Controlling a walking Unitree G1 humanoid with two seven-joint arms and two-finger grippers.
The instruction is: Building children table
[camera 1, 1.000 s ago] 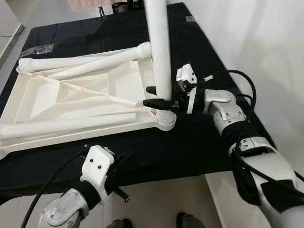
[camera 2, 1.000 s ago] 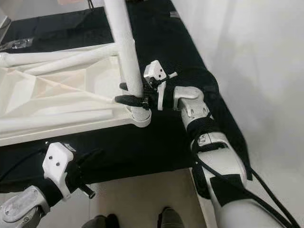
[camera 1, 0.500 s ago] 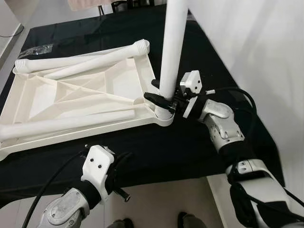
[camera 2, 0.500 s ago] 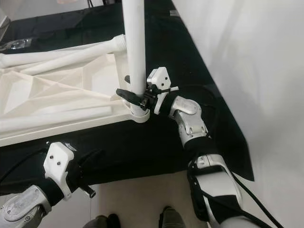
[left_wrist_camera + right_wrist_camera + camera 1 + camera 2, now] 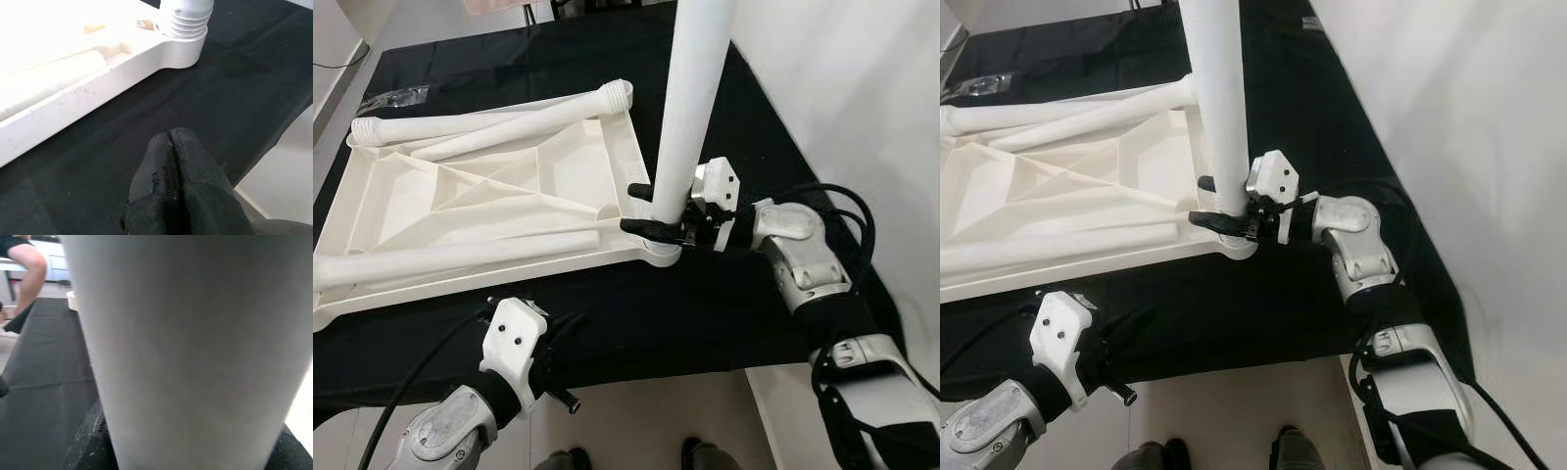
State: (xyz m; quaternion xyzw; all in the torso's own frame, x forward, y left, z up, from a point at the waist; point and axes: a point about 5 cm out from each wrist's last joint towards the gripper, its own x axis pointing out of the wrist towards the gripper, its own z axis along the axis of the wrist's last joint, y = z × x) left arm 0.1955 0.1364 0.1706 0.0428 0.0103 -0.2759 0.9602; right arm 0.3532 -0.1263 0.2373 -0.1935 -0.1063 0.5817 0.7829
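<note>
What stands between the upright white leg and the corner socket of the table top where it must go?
Nothing visible does. The upright leg already meets the corner socket of the overturned table top, and the right gripper has its jaws shut around the leg just above the socket.

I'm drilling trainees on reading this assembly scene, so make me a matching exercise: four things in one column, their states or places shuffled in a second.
Things:
1. upright table leg
2. right gripper
3. left gripper
4. upside-down tabletop

States or places:
A. fingers pressed together, holding nothing
B. lying flat on the black cloth
C. standing in the near corner socket
D. clamped round the leg's lower end

Pairs: 1-C, 2-D, 3-A, 4-B
</note>
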